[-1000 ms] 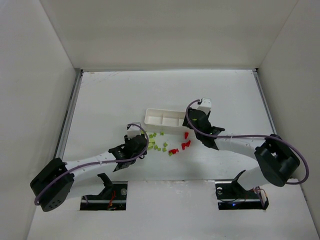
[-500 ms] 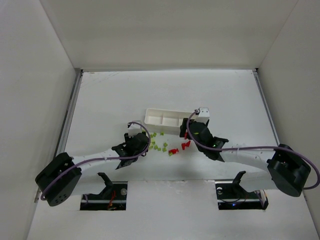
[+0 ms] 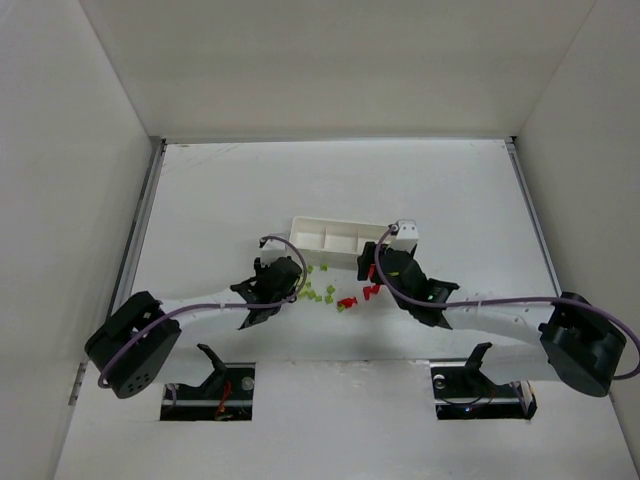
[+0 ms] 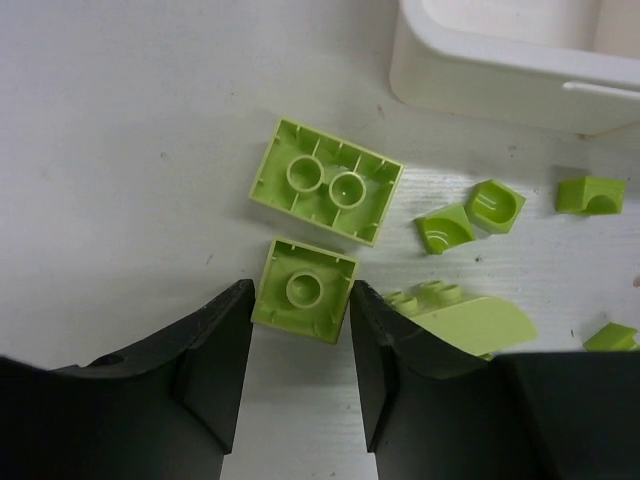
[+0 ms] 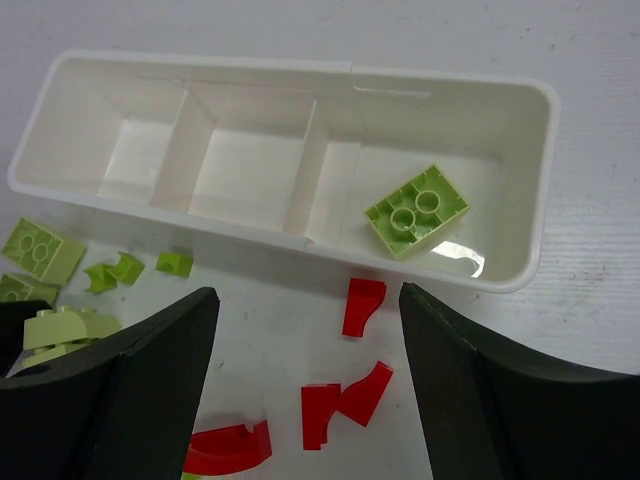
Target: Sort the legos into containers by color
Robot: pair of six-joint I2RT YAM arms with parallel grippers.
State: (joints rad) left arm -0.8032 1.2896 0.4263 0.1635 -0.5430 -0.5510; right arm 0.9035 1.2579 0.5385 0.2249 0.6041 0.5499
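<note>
Left wrist: left hand [image 4: 300, 312] low over table, fingertips flanking lime-green brick [image 4: 304, 288].

Left approach: a small square lime-green plastic brick [image 4: 303, 292] is hemmed in by the left gripper's [image 4: 300, 300] dark fingers [image 4: 215, 360]; a larger lime-green brick [image 4: 326, 180] lies just beyond.
Far side: blocked by the long white plastic tray [image 4: 480, 85].
Right approach: red curved plastic pieces [image 5: 362, 305] are strewn across the right gripper's [image 5: 305, 295] wide gap.

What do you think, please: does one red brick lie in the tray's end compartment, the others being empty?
The brick in the end compartment of the tray is lime-green, not red, as the right wrist view shows; the others are empty.
</note>
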